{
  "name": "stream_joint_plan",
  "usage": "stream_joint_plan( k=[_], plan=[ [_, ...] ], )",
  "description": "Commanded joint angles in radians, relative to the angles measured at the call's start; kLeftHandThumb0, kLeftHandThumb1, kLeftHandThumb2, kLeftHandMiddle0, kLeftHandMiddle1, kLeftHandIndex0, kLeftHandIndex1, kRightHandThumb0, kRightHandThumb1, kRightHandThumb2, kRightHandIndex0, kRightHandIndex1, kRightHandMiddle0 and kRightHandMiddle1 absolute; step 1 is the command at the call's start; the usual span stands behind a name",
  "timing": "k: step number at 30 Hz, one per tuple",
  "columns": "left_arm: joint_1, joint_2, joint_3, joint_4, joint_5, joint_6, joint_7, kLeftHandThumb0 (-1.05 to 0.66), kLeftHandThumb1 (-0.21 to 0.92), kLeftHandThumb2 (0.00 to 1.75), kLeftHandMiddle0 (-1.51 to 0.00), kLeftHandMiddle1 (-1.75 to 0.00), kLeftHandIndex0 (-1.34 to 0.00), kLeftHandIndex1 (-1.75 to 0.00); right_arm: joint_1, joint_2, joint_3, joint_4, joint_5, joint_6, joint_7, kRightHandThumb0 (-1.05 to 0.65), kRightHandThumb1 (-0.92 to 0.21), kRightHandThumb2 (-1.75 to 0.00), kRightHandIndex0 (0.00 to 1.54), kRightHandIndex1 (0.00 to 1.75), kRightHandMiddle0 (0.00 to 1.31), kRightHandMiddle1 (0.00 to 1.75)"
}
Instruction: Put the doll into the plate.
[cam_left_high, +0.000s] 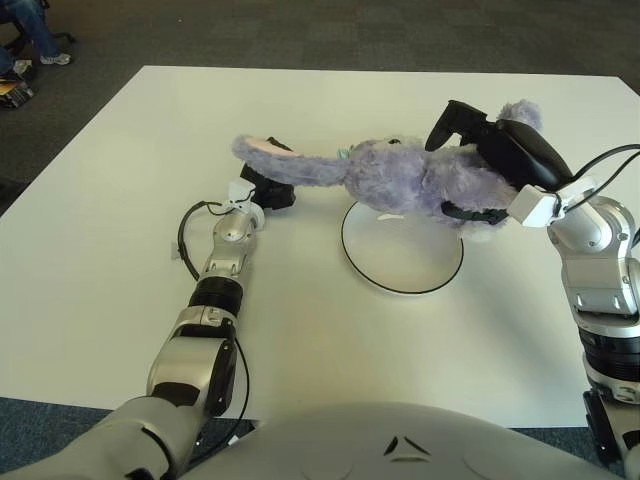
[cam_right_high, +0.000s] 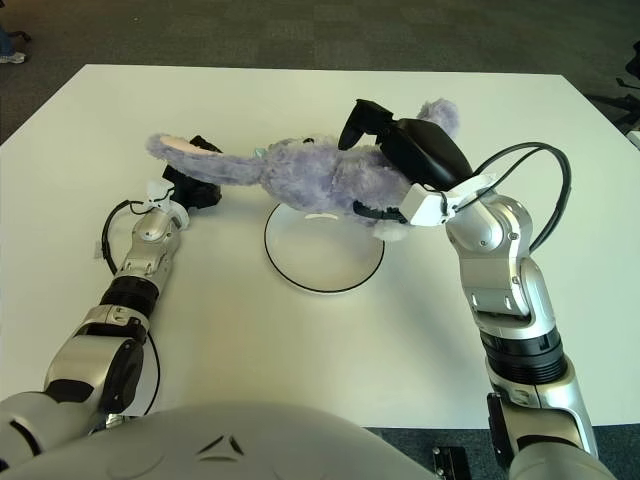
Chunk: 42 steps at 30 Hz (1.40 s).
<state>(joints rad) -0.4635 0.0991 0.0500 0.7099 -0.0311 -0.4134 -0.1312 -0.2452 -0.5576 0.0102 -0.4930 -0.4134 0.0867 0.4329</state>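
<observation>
My right hand (cam_left_high: 490, 150) has its black fingers wrapped round the body end of the purple doll (cam_left_high: 420, 178), holding it lying flat over the far rim of the plate (cam_left_high: 402, 265), the body toward 1 o'clock of the plate and the long ear trailing out past 10 o'clock. I judge the doll light and very soft: the plush squashes under the fingers and the ear droops, so a hold on the thick torso is the sound one, since an ear or limb would just stretch and swing. Nothing about it looks fragile or slippery. The plate is white with a dark rim line, shallow, and I expect it could skid on the smooth table (cam_left_high: 120, 250) if the doll drags across it. My left hand (cam_left_high: 268, 187) shows at 9 o'clock of the plate, directly under the ear tip, so the ear may catch on it; I cannot tell how its fingers stand.
</observation>
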Motion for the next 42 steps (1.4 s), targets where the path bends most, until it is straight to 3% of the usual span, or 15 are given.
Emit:
stream_joint_plan(
  k=[1, 17, 30, 42],
  plan=[
    [0.048, -0.005, -0.002, 0.034, -0.001, 0.011, -0.013, -0.43, 0.49, 1.1, -1.19, -1.75, -0.48, -1.75, 0.006, -0.003, -0.016, 0.003, 0.017, -0.015, -0.009, -0.43, -0.22, -1.06, 1.23, 1.75, 0.02, 1.32],
    [0.048, -0.005, -0.001, 0.033, 0.002, 0.013, -0.011, -0.43, 0.49, 1.1, -1.19, -1.75, -0.48, -1.75, 0.012, -0.007, -0.029, 0.04, 0.041, -0.073, -0.024, -0.49, -0.26, -1.02, 1.25, 1.75, 0.0, 1.24],
    [0.05, -0.006, 0.001, 0.03, -0.002, 0.014, -0.015, -0.43, 0.49, 1.09, -1.18, -1.75, -0.47, -1.75, 0.018, -0.001, -0.04, 0.066, 0.099, -0.103, -0.013, -0.46, -0.23, -1.02, 1.26, 1.75, 0.0, 1.21],
    [0.051, -0.009, 0.0, 0.019, -0.002, 0.032, -0.012, -0.43, 0.49, 1.1, -1.19, -1.75, -0.48, -1.75, 0.027, -0.006, -0.062, 0.032, 0.245, -0.016, 0.07, -0.42, -0.18, -1.04, 1.18, 1.75, 0.0, 1.09]
  ],
)
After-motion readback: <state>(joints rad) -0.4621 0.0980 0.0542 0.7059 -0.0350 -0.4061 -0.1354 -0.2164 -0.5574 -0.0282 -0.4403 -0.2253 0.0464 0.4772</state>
